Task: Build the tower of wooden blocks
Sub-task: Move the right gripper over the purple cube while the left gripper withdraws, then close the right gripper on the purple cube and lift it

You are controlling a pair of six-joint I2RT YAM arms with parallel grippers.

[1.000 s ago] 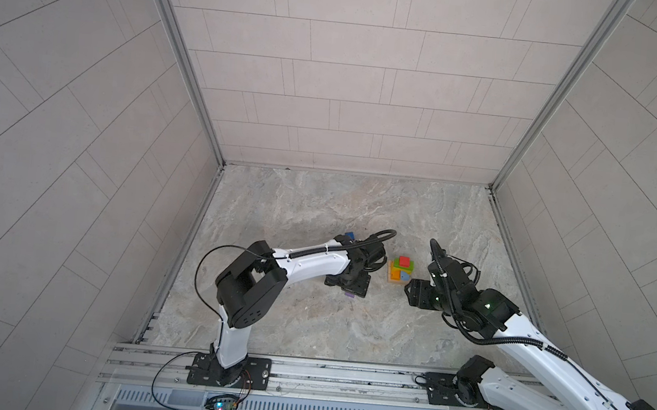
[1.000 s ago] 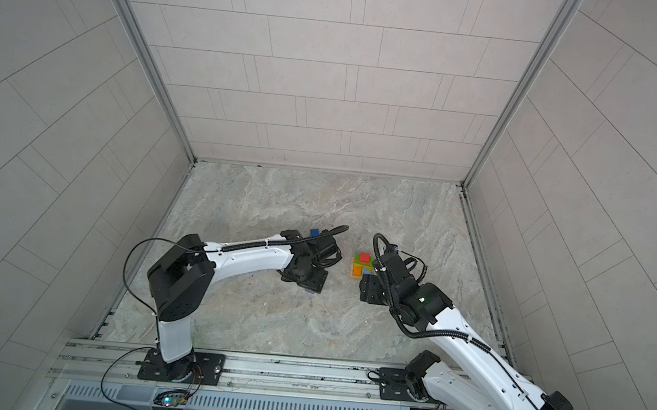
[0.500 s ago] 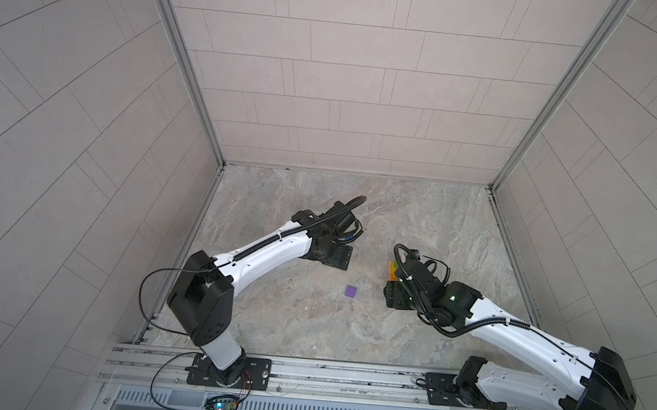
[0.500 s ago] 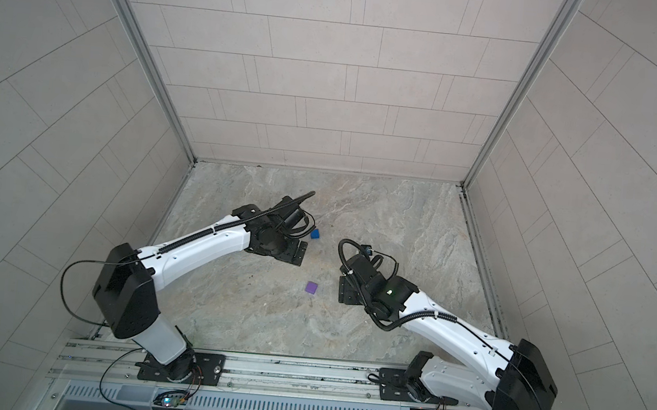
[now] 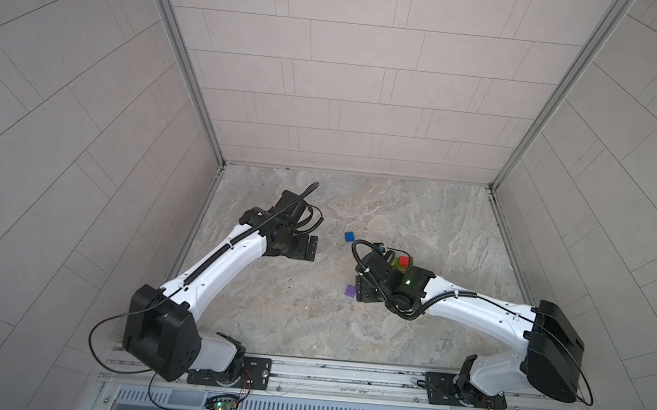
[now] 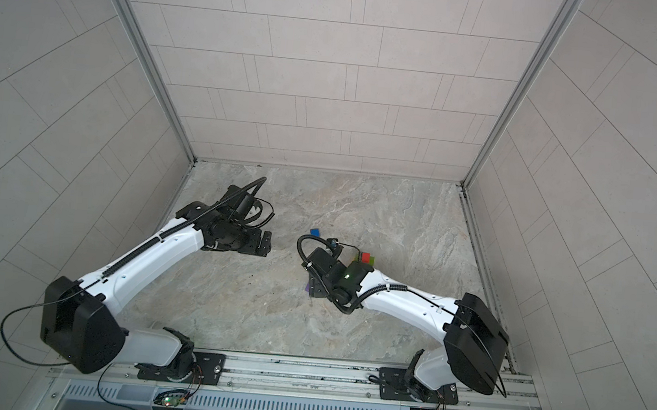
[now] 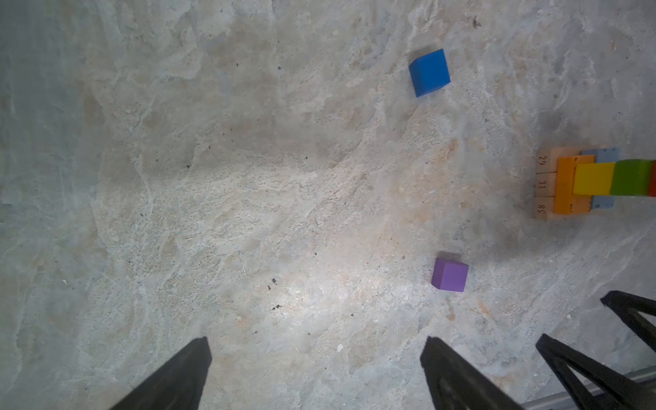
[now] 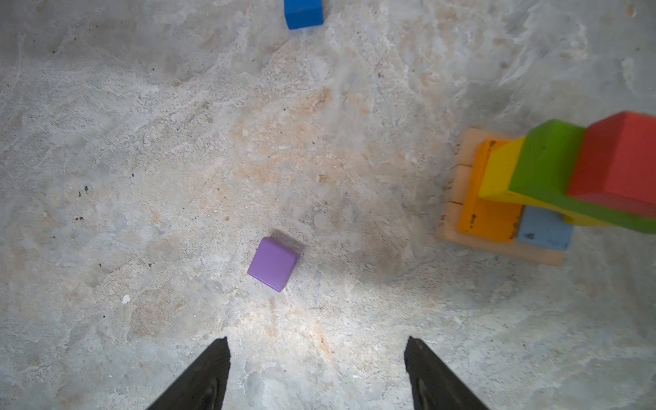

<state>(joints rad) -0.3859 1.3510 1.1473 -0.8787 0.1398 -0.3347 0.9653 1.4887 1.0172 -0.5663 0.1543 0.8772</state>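
Note:
The wood block tower (image 8: 525,198) stands on tan bars, with orange, light-blue, yellow and green bars above and a red cube (image 5: 404,261) on top; it also shows in the left wrist view (image 7: 592,184). A purple cube (image 8: 273,264) lies alone on the floor, ahead of my right gripper (image 8: 316,340), which is open and empty. In a top view the cube (image 5: 350,290) sits just left of that gripper (image 5: 362,289). A dark-blue cube (image 5: 349,237) lies farther back. My left gripper (image 7: 316,342) is open and empty, well left of all blocks (image 5: 308,248).
The marble floor (image 5: 308,315) is walled by tiled panels on three sides, with the rail (image 5: 322,378) holding both arm bases along the front. The right gripper's fingers (image 7: 628,319) show at the edge of the left wrist view, near the purple cube (image 7: 450,275).
My left gripper drew back to the left, away from the purple cube on the floor. My right arm swung left from beside the tower to over the purple cube.

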